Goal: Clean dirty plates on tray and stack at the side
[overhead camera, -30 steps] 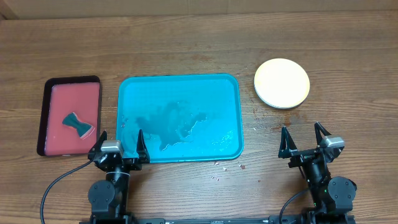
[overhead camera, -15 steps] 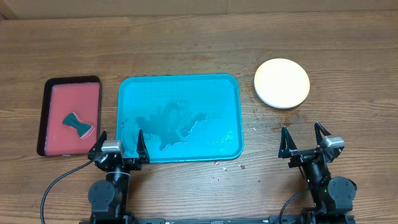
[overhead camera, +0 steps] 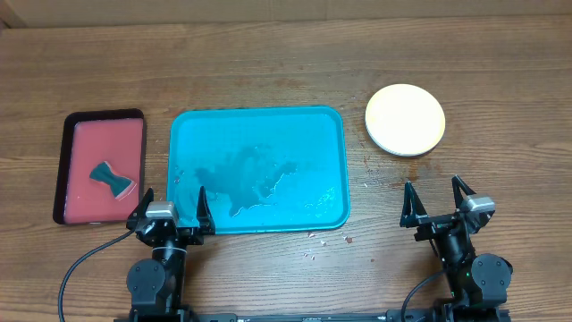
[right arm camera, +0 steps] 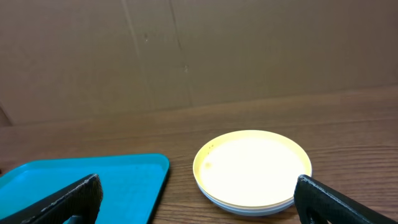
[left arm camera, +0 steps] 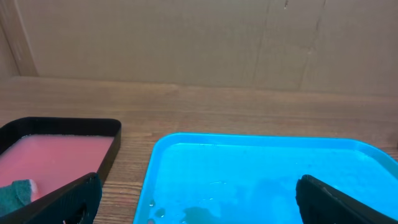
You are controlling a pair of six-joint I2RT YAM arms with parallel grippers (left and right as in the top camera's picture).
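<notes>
You are looking at both arms sitting at the near edge of the table [overhead camera: 268, 63]. The left tool [overhead camera: 172, 197] is hovering at the teal tray's [overhead camera: 295, 134] near-left corner, and the right tool [overhead camera: 433, 190] is waiting near its own side. Each is spread wide and gripping nothing. The stack of plates [overhead camera: 405, 119], a pale yellow one on top, is resting right of the tray and apart from it, leaving the wet tray bare. The sponge [overhead camera: 111, 175] is lying in the red tray [overhead camera: 98, 114], presumably parked there. The job is looking finished.
</notes>
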